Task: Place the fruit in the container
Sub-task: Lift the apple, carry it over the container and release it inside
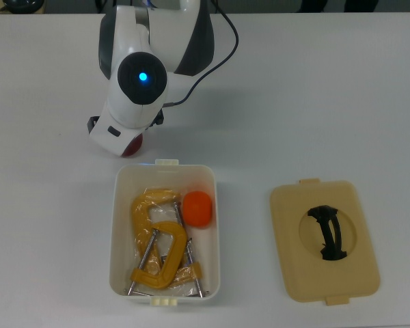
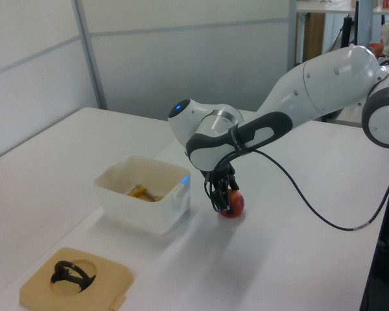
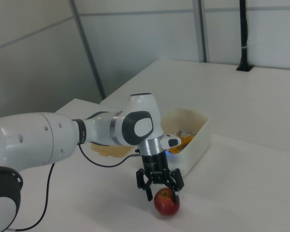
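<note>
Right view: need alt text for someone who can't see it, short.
A white robot arm reaches down with its pincer straddling a dark red fruit that sits on the white table, fingers either side of its top. Just behind it stands a white container with yellow-orange clamps partly visible inside.

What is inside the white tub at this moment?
The white tub holds an orange fruit and yellow-orange metal clamps. Whatever lies beneath the clamps is covered.
</note>
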Robot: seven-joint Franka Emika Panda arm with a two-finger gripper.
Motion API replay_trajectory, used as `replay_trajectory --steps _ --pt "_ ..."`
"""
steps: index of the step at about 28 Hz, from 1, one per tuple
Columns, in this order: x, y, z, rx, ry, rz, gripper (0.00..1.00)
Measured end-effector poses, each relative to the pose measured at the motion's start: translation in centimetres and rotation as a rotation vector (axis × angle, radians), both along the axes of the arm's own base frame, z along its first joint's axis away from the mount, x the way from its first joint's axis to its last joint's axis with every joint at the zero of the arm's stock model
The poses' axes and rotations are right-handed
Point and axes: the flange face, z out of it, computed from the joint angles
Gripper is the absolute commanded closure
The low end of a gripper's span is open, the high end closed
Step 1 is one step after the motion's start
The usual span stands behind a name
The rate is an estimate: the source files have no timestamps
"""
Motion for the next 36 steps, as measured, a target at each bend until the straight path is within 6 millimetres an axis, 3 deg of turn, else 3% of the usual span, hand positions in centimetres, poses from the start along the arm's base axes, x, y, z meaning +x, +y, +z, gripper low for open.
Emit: replay_trajectory --steps 2,3,7,8,10,13,20,23,33,36 --pt "0.1 -0.1 -0.2 -0.006 0.0 0.005 0.0" --pt "0.1 -0.1 -0.3 -0.008 0.0 0.007 0.06" --pt "0.1 -0.2 -0.8 -0.018 0.007 0.013 0.44" --pt "0.1 -0.2 -0.8 -0.022 0.007 0.016 0.64" --pt "0.2 -0.2 -0.7 -0.028 0.006 0.02 0.83" --pt "0.2 -0.3 -0.7 -0.031 0.006 0.021 1.0" --pt "0.3 -0.3 -0.4 -0.031 0.0 0.021 1.0" --pt "0.7 -0.2 0.9 -0.015 -0.028 0.01 1.0" --pt "2.4 1.1 11.6 0.123 -0.232 -0.064 0.97" --pt "2.8 1.5 13.4 0.139 -0.284 -0.087 0.97"
